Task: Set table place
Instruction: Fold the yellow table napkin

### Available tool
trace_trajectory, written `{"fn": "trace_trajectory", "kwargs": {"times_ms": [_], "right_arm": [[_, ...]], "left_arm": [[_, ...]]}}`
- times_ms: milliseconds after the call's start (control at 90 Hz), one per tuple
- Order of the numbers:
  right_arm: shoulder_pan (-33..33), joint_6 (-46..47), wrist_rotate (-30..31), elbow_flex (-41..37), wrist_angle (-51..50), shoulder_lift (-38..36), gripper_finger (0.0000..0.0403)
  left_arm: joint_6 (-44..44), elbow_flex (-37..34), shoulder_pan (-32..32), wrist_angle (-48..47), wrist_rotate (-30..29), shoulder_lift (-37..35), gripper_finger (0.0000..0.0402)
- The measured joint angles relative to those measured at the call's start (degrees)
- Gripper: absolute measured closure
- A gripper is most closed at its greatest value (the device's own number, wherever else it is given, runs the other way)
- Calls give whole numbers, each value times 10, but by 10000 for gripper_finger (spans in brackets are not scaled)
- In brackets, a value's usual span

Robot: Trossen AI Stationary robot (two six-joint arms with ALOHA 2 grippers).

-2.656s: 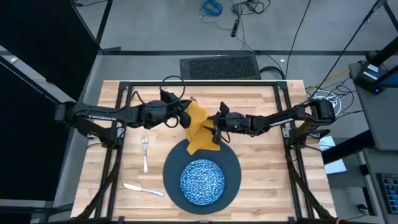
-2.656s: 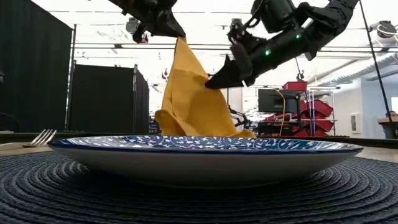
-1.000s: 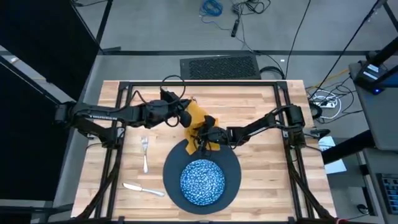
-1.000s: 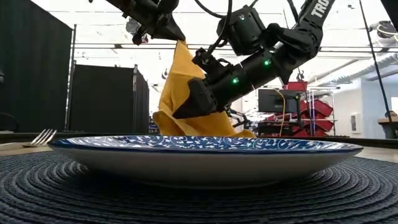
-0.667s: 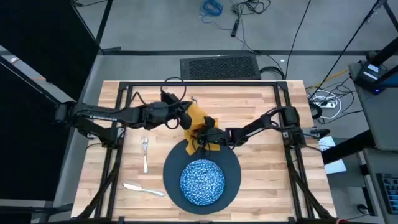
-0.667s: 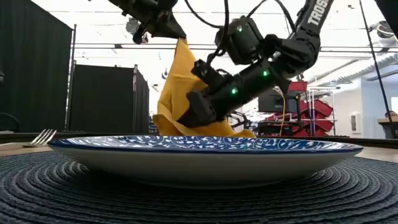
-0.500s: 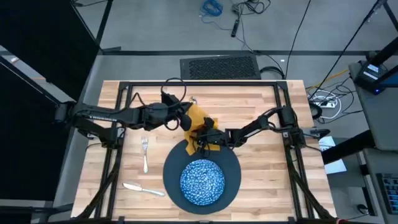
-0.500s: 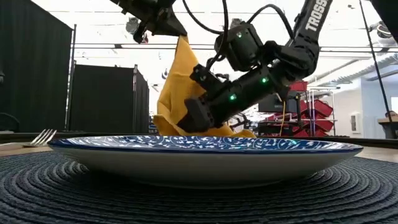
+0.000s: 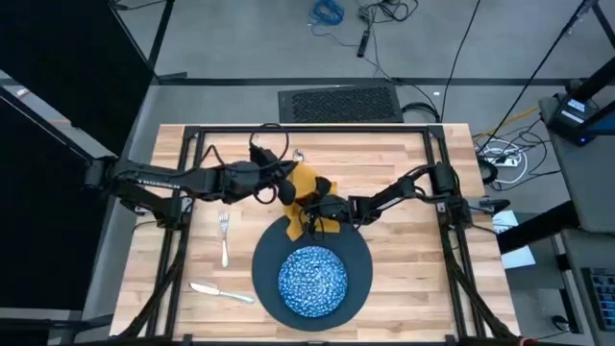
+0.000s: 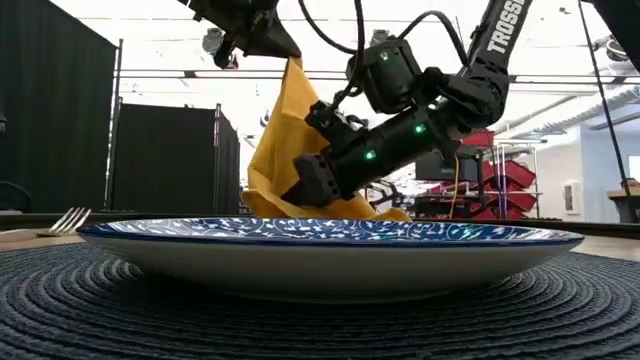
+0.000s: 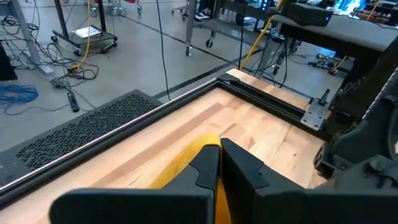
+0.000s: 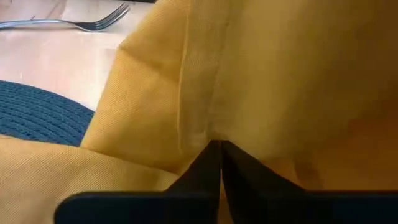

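High view: napkin [image 9: 303, 187] bunched at far edge of placemat [image 9: 357, 248], behind plate [image 9: 312, 280]; left gripper [image 9: 284, 183] and right gripper [image 9: 309, 215] both on cloth. Fork [image 9: 224, 237], knife [image 9: 221, 292] lie left on table [image 9: 404, 163].

Low view: left gripper holds napkin top high, right gripper low on fold. Step judged: unfolding napkin; next, spread and lay flat beside plate.

Left wrist view: fingers [image 11: 205, 171] clamped on yellow edge.

Right wrist view: fingers [image 12: 205, 163] pinched shut on cloth, hidden from above.

- grey concrete floor [image 9: 240, 43] around rig
- black perforated mat [image 9: 339, 103] on floor, just past table's far edge
- blue cable coil [image 9: 327, 12] well beyond mat
- black curtain panels [image 10: 165, 155] in room behind
- red bins [image 10: 500, 170] on shelving
- bright overhead light
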Motion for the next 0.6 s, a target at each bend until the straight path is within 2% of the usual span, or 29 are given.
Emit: {"fn": "trace_trajectory", "kwargs": {"times_ms": [111, 222, 333, 444, 600], "right_arm": [[14, -5, 2, 0, -21, -21, 403], [26, -8, 29, 0, -59, -35, 403], [26, -22, -7, 0, -88, -35, 390], [25, -71, -49, 0, -108, -36, 348], [32, -208, -56, 0, -100, -36, 251]], "left_arm": [[0, 0, 0, -13, -4, 0, 402], [0, 0, 0, -28, -16, 0, 402], [0, 0, 0, -26, -18, 0, 402], [0, 0, 0, -24, -18, 0, 402], [-1, 0, 0, -24, -18, 0, 402]]}}
